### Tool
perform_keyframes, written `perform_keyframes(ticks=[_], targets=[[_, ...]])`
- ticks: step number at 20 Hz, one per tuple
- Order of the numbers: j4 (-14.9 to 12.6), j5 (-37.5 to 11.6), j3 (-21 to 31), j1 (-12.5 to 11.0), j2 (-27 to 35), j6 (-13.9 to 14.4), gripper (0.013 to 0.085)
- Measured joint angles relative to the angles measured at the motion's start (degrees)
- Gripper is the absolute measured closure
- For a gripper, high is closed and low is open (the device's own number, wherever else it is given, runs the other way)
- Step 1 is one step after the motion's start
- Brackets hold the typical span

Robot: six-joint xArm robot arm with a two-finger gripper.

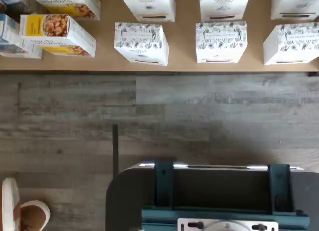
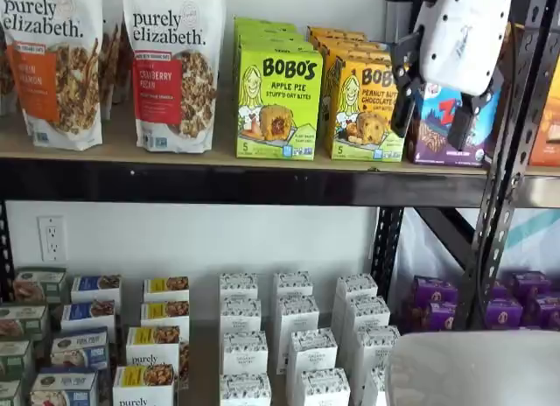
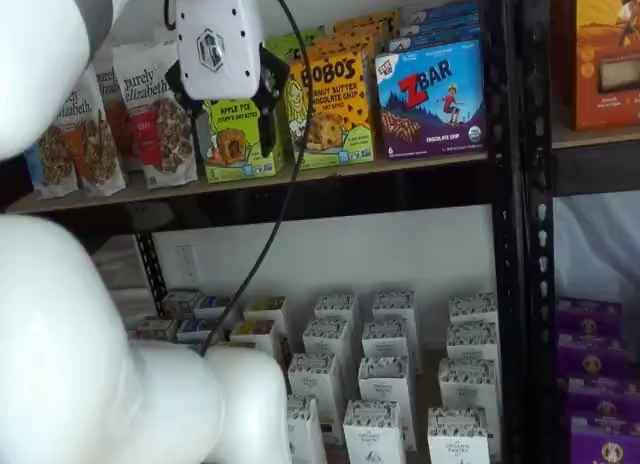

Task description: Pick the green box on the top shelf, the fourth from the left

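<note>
Hanging w/ jaws apart, nothing between them, the gripper (image 2: 442,108) hasn't reached the green box (image 2: 278,104) on the top shelf (image 2: 201,185); approach, grip, pull-out all remain.

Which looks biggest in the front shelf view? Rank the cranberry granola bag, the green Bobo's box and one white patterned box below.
1. Cranberry granola bag
2. Green Bobo's box
3. White patterned box, though its nearness to the camera is unclear, so true size is unsure.

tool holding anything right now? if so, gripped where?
Nothing held. The tool hangs open in front of the top shelf, fingers empty; the green box still stands on the shelf.
</note>
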Motion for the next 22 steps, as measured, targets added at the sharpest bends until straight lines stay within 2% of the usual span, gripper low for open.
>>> perform_keyframes(ticks=[6, 13, 19, 22], targets=[[0.69, -1.71, 0.17, 1.25, 0.6, 1.27, 0.013], [0.11, -7.39, 0.04, 5.9, 2.47, 4.91, 0.013], [-1.04, -10.17, -1.65, 9.66, 5.99, 8.05, 0.013], [-2.05, -13.75, -1.15, 11.63, 6.36, 9.34, 0.013]])
